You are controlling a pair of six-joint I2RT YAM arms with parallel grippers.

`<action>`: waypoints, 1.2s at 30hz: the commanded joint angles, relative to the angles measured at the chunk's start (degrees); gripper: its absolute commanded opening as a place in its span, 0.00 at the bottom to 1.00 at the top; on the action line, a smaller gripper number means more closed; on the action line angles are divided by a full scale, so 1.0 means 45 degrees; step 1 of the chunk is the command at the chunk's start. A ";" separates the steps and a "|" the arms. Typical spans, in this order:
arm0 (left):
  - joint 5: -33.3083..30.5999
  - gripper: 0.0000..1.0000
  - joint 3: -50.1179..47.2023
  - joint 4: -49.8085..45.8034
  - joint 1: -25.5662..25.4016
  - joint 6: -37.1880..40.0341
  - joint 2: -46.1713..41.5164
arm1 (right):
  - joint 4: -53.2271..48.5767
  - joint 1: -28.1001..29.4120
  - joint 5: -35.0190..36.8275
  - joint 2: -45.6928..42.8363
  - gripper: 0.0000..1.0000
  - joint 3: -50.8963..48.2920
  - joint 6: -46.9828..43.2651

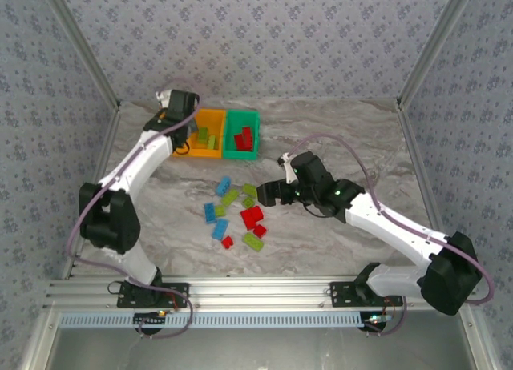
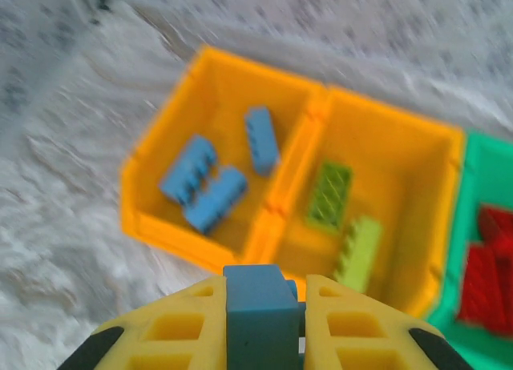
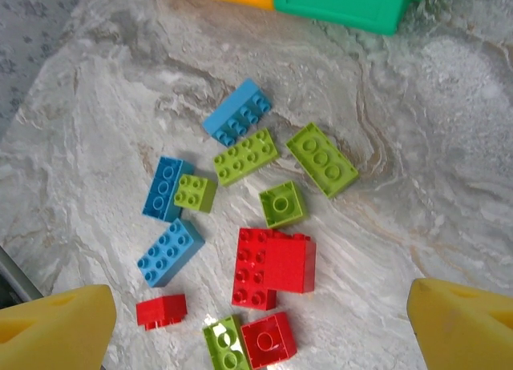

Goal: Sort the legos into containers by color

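Apparently above containers (image 2: 152, 150), left gripper (image 2: 264, 282) pinches blue lego (image 2: 255, 318); right gripper (image 3: 256, 314) spread over legos (image 3: 272, 262).

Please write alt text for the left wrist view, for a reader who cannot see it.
The left gripper holds a blue lego between its yellow jaws near three joined bins. The left orange bin holds three blue legos, the middle orange bin two lime ones, the green bin red ones.
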 commanded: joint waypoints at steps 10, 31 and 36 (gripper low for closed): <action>0.1873 0.39 0.6240 -0.1358 0.1994 0.0911 0.5587 | -0.0923 0.0285 0.0574 -0.0403 0.97 -0.0152 0.0422; 0.3794 0.39 -0.3099 -0.1133 -0.1992 0.1307 -0.6410 | -0.0586 0.1401 0.2262 0.3140 0.98 0.1486 -0.0329; 0.3866 0.40 -0.4640 -0.3336 -0.4316 0.3323 -0.9075 | -0.1659 0.1138 0.3324 0.5878 0.98 0.3783 -0.0105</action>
